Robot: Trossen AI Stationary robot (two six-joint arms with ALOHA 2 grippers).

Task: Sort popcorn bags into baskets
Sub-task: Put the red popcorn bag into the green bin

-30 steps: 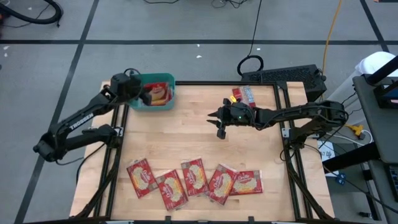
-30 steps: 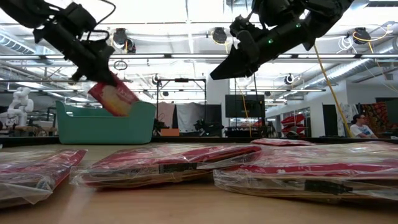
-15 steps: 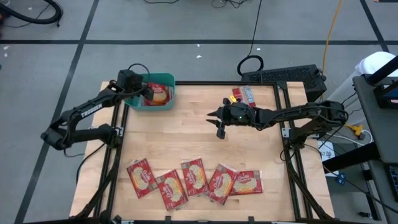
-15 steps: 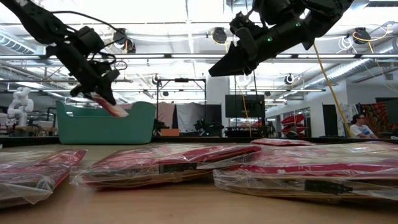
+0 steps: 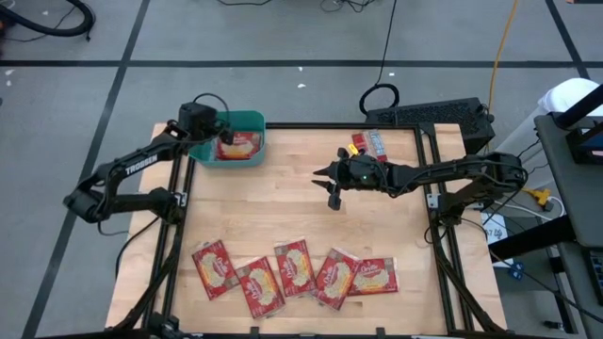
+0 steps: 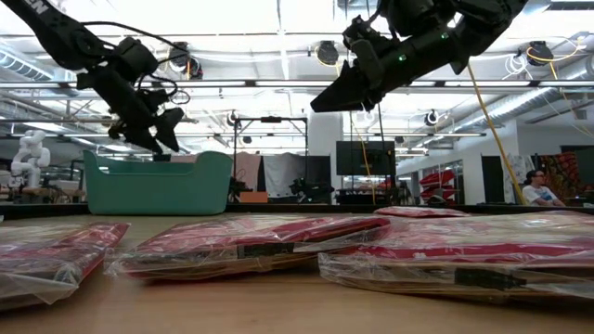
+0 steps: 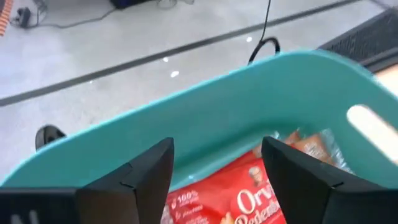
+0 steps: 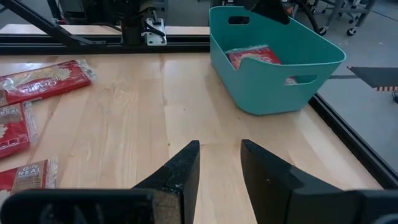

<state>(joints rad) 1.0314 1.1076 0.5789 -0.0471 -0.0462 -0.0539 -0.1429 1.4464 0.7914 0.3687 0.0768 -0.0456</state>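
Over the teal basket [image 5: 234, 141] at the table's far left corner hangs the left gripper [image 5: 222, 132] — fingers spread wide, holding nothing, as seen in the left wrist view [image 7: 214, 180] with the basket's wall [image 7: 205, 118] just beyond them. Inside the basket lies a red popcorn bag [image 5: 240, 146], printed side up, apart from the fingers [image 7: 140, 177]; also visible there from the left wrist [image 7: 249, 196] and from the right wrist [image 8: 255, 56]. From the low view, gripper [image 6: 158, 139] poised just above the basket's rim [image 6: 158, 186], clear of it.

Near mid-table, raised off the wood, waits the right gripper [image 5: 327, 184] — fingers [image 8: 177, 171] partly apart, nothing between them, pointed toward the basket [image 8: 273, 68].

Along the near edge of the table [image 5: 301, 207], a row of five more popcorn bags [image 5: 294, 273], red faces up, some overlapping at the right end. At the far right corner, two more packets [image 5: 367, 143], one red and one silvery-grey, side by side. Up close in the low view, near bags [image 6: 251, 241] lying flat in clear wrap.
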